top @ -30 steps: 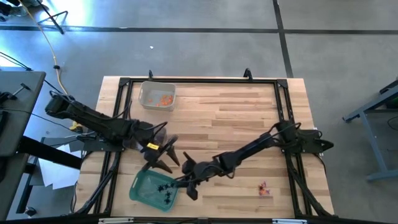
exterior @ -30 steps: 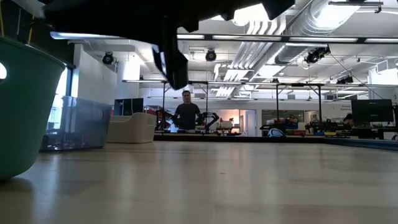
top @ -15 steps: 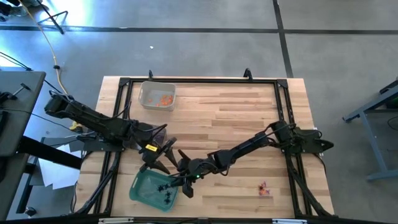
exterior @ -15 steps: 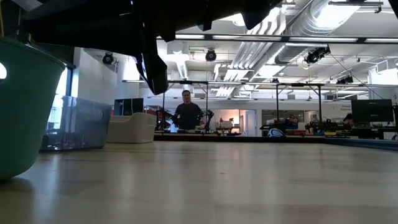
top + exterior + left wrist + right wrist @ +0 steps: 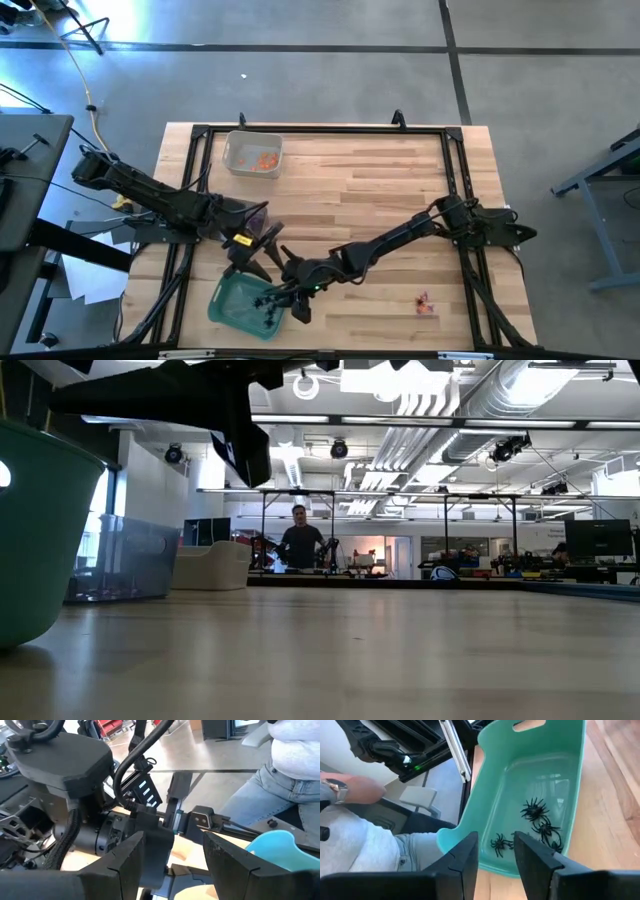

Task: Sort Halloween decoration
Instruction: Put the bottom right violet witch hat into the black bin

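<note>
Plastic spiders [image 5: 538, 822] lie in the green tray [image 5: 496, 800] at the table's near left — small, black, thin-legged, so in all likelihood nearly weightless, a little springy and apt to snag on each other. A pinch across the body would probably hold better than one on a leg. The right gripper [image 5: 496, 851] hangs over that tray with its fingers apart and nothing between them. Orange trinkets [image 5: 263, 159] sit in the clear tray [image 5: 236, 149] at the far left, and a few small pieces [image 5: 426, 303] lie loose on the wood near the right front — probably what is left to sort. The left gripper [image 5: 258, 252] waits just beside the green tray, fingers about half open, close to the right arm — the likeliest obstruction.
</note>
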Robot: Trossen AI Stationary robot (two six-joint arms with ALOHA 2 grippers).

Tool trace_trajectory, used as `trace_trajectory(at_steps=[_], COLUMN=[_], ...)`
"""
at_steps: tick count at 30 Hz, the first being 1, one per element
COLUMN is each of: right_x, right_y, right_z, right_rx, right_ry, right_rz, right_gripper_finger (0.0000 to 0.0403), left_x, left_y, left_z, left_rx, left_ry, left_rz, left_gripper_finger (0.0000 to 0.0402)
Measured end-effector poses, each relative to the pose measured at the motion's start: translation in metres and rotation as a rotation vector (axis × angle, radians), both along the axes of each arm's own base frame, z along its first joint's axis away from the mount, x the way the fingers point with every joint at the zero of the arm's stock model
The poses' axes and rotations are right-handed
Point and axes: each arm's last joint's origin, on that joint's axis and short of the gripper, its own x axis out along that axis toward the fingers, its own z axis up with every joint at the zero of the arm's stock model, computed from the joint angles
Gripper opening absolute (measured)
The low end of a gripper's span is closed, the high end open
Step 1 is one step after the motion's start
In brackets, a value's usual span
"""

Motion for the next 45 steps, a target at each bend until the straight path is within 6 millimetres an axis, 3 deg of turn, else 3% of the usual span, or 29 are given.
trace_trajectory(at_steps=[8, 15, 19, 22, 29, 33, 36, 41, 45], right_x=[-0.009, -0.039, -0.063, -0.090, -0.168, -0.205, -0.225, -0.257, -0.278], right_y=[0.003, 0.015, 0.021, 0.019, 0.000, -0.007, -0.007, 0.001, 0.007], right_z=[0.009, 0.034, 0.049, 0.041, -0.002, -0.008, -0.004, 0.007, 0.015], right_rx=[0.012, -0.058, -0.182, -0.205, 0.051, 0.202, 0.296, 0.282, 0.227], right_ry=[0.104, 0.224, 0.192, 0.133, 0.073, 0.225, 0.441, 0.925, 1.076], right_rz=[-0.002, -0.092, -0.224, -0.352, -0.600, -0.679, -0.708, -0.807, -0.932], right_gripper_finger=[0.0122, 0.0122, 0.0122, 0.0122, 0.0122, 0.0122, 0.0122, 0.0122, 0.0122], left_x=[0.000, 0.005, 0.008, 0.010, 0.015, 0.016, 0.016, 0.016, 0.016], left_y=[0.000, 0.009, 0.016, 0.022, 0.038, 0.041, 0.041, 0.041, 0.042], left_z=[0.001, 0.007, 0.008, 0.008, 0.010, 0.013, 0.013, 0.012, 0.012], left_rx=[-0.015, -0.022, -0.016, -0.016, -0.046, -0.059, -0.051, -0.047, -0.017], left_ry=[0.005, -0.065, -0.087, -0.081, -0.081, -0.104, -0.103, -0.100, -0.117], left_rz=[0.007, 0.087, 0.154, 0.213, 0.408, 0.450, 0.449, 0.448, 0.450], left_gripper_finger=[0.0186, 0.0186, 0.0186, 0.0186, 0.0186, 0.0186, 0.0186, 0.0186, 0.0186])
